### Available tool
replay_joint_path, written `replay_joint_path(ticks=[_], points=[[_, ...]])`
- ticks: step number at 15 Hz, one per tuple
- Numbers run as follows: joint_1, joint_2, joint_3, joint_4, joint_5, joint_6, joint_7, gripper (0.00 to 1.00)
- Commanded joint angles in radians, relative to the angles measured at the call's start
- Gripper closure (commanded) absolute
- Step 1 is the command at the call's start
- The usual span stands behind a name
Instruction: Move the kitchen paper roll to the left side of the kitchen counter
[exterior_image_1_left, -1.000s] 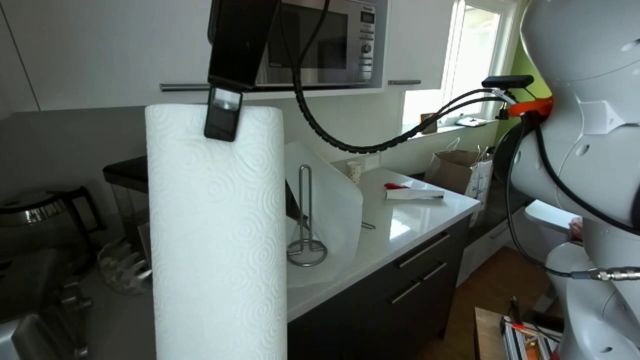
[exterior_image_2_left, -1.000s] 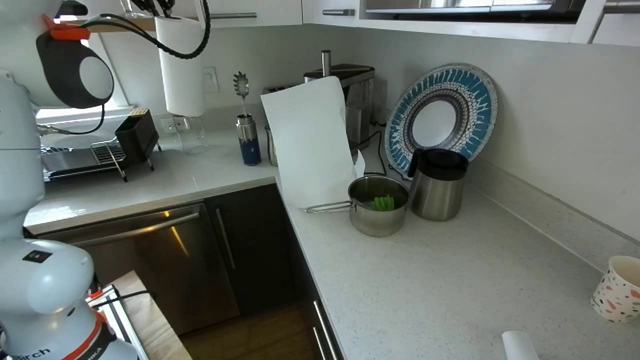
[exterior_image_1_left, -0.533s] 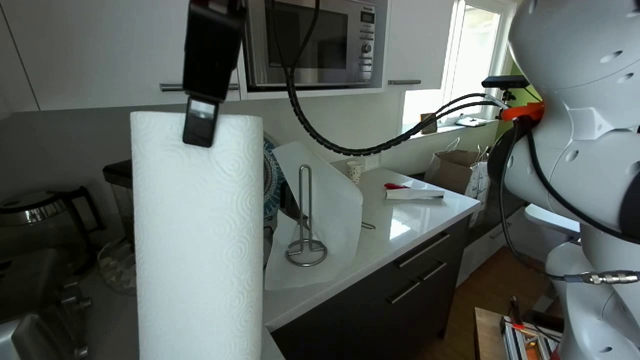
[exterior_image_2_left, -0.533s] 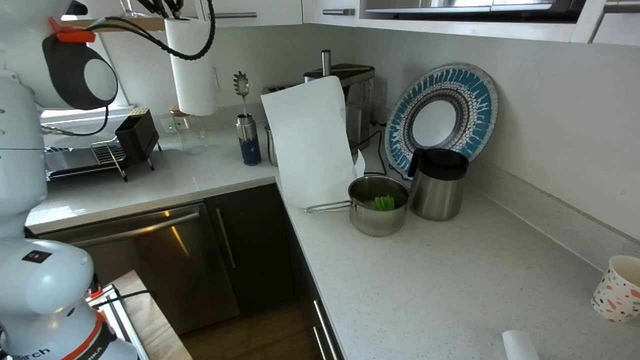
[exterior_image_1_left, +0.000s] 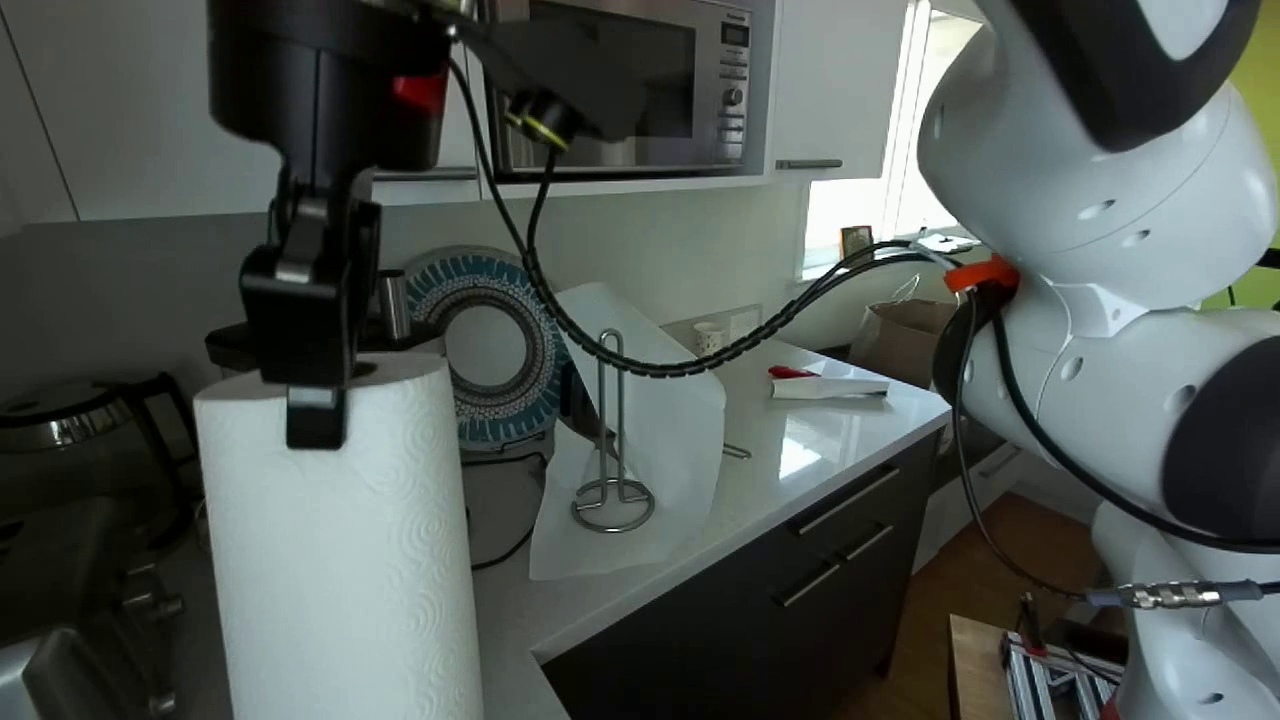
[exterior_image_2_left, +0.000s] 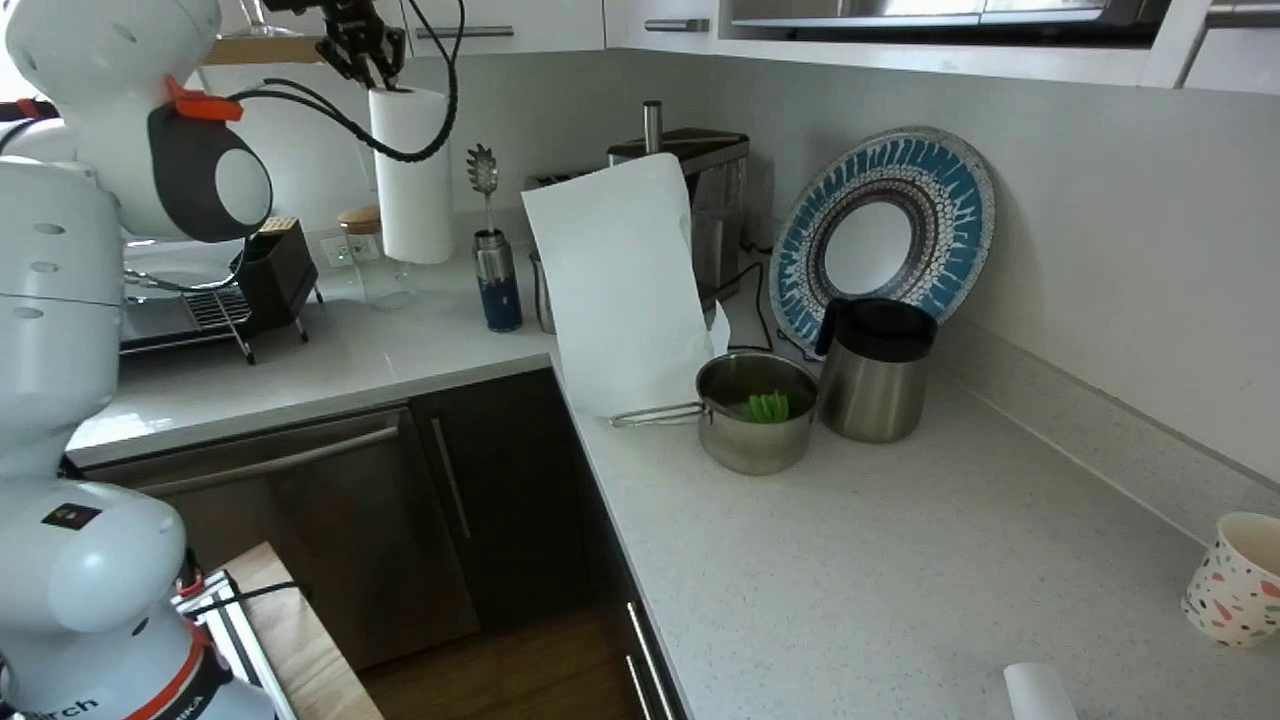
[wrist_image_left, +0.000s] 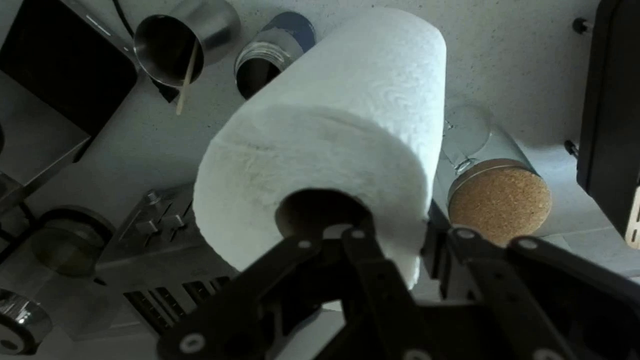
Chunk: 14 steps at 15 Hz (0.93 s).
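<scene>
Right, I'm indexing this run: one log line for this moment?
kitchen paper roll: seemingly aloft over counter; gripper: clamping its top edge; release: pending

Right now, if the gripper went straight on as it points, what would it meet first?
The gripper points down, gripping the kitchen paper roll by its upper rim, so the roll's lower end would lead. Most likely it meets the kitchen counter first, though the gap is hard to judge.

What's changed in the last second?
The tall white embossed paper roll moved down and leftward in an exterior view. The black two-fingered gripper came down with it, still gripping its top edge; nothing was let go. The thin metal rod stand with round base stayed put.
</scene>
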Motion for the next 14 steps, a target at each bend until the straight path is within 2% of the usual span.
replay_joint_path(ticks=[1, 6, 8, 9, 14], points=[[0.037, 0.053, 0.002, 0.018, -0.008, -0.024, -0.009, 0.93], [0.093, 0.082, -0.030, 0.019, -0.050, -0.009, 0.019, 0.93], [0.090, 0.084, -0.028, 0.020, -0.031, -0.019, 0.050, 0.93], [0.086, 0.089, -0.025, 0.020, -0.029, -0.011, 0.018, 0.73], [0.086, 0.087, -0.027, 0.017, -0.029, -0.009, 0.030, 0.73]])
